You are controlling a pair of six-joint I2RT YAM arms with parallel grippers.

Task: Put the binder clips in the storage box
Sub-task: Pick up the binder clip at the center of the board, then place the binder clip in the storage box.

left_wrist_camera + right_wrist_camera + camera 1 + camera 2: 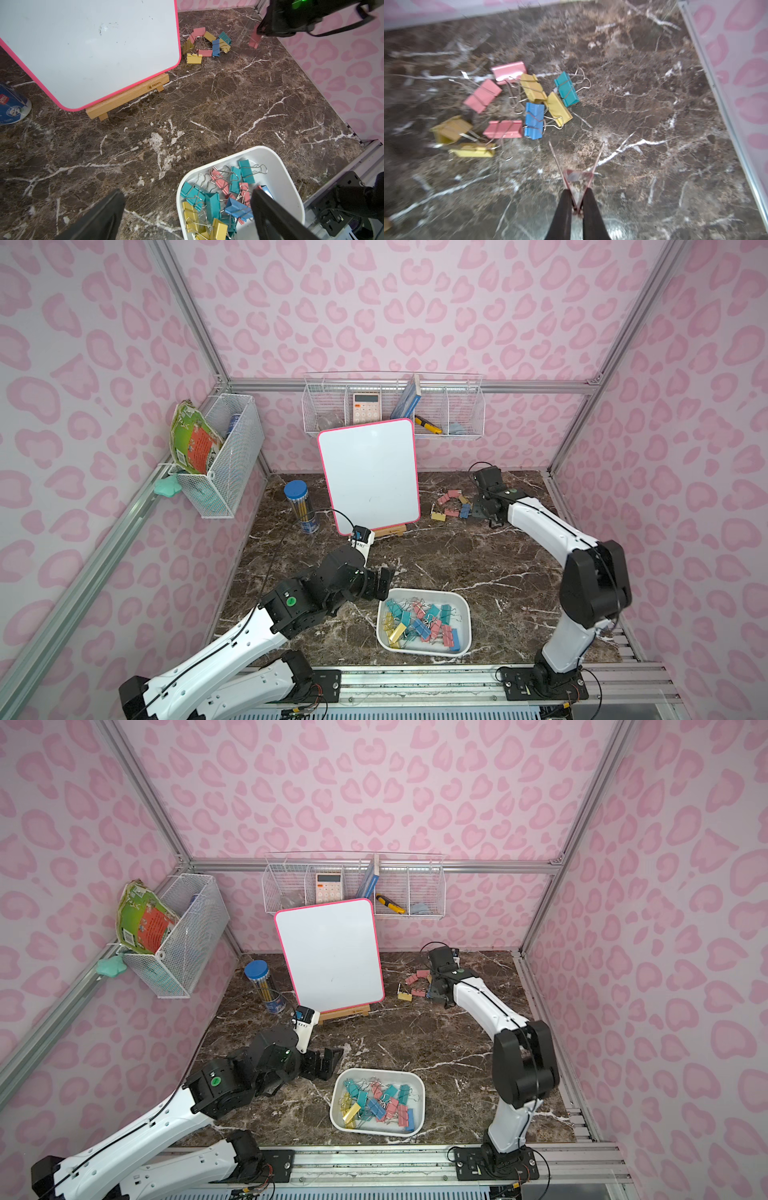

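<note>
Left wrist: "Maries" on wooden easel (128, 94)

Brand mark "Maries" on the wooden easel (128, 97); print on the pencil tube (12, 106) too blurred.

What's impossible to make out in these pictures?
- Held pink clip: both top views, hidden behind the right gripper.
- Loose clips: right wrist view, motion-blurred.
- Pencil tube: left wrist view, cut off by the edge.
- Clear item in the wall basket: top views, too faint to identify.
</note>
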